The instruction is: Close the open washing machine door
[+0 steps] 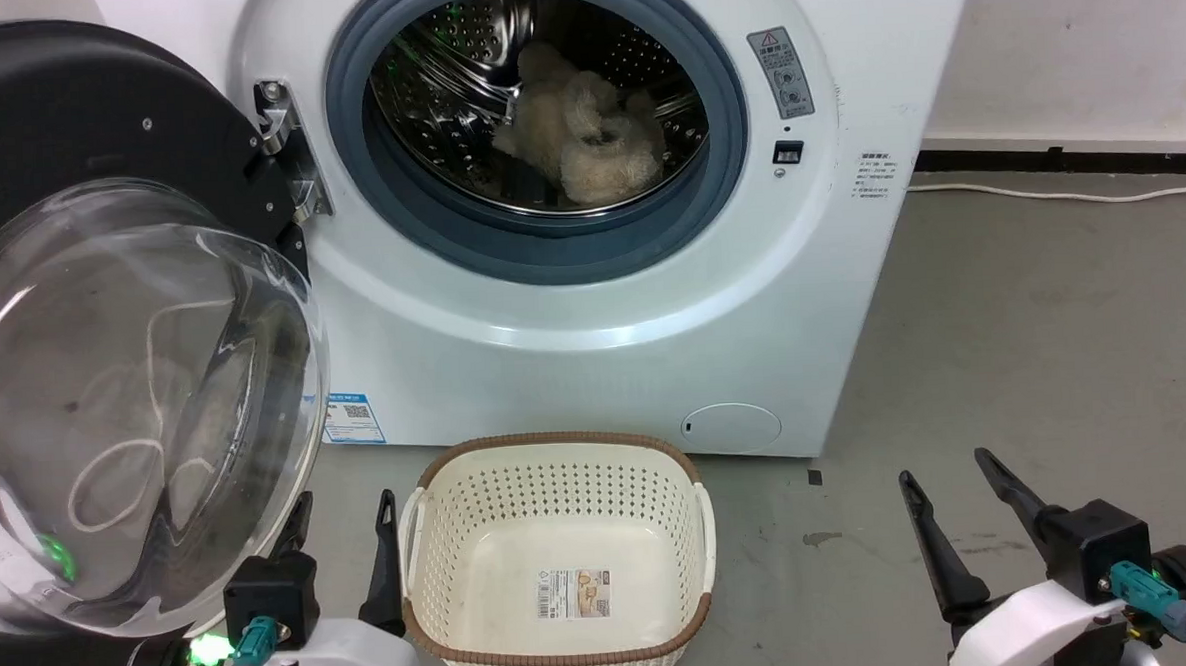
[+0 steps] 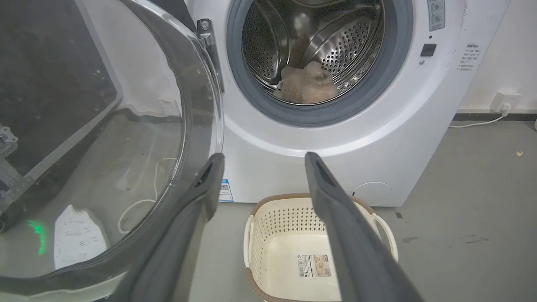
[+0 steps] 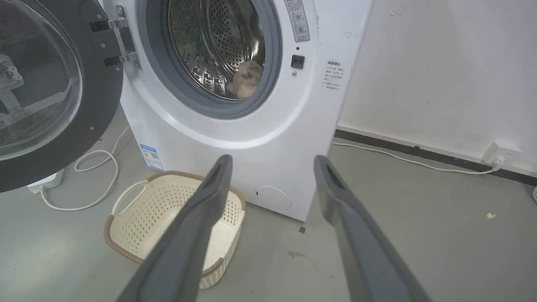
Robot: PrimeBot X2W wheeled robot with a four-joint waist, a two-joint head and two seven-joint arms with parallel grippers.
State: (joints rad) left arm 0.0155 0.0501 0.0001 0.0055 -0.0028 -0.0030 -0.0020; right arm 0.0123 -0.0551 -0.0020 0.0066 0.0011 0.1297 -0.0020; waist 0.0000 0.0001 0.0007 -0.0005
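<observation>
The washing machine door point(image 1: 125, 393) hangs wide open at the left of the white washer point(image 1: 602, 303). Its black rim point(image 1: 63, 106) and metal hinge point(image 1: 285, 146) sit above the bulging clear glass bowl. My left gripper point(image 1: 346, 499) is open and empty, low beside the bowl's lower right edge. In the left wrist view the left gripper point(image 2: 264, 156) has one finger close against the door's glass point(image 2: 105, 147); touching cannot be told. My right gripper point(image 1: 944, 466) is open and empty over the floor at the right. The right wrist view shows the right gripper point(image 3: 273, 158) far from the door point(image 3: 96, 105).
A cream perforated basket point(image 1: 558, 555) stands empty on the floor before the washer, between my grippers. A beige fluffy item point(image 1: 584, 133) lies in the steel drum, ringed by grey rubber point(image 1: 549, 245). A white cable point(image 3: 92, 184) loops under the door. A wall socket point(image 3: 501, 153) is at right.
</observation>
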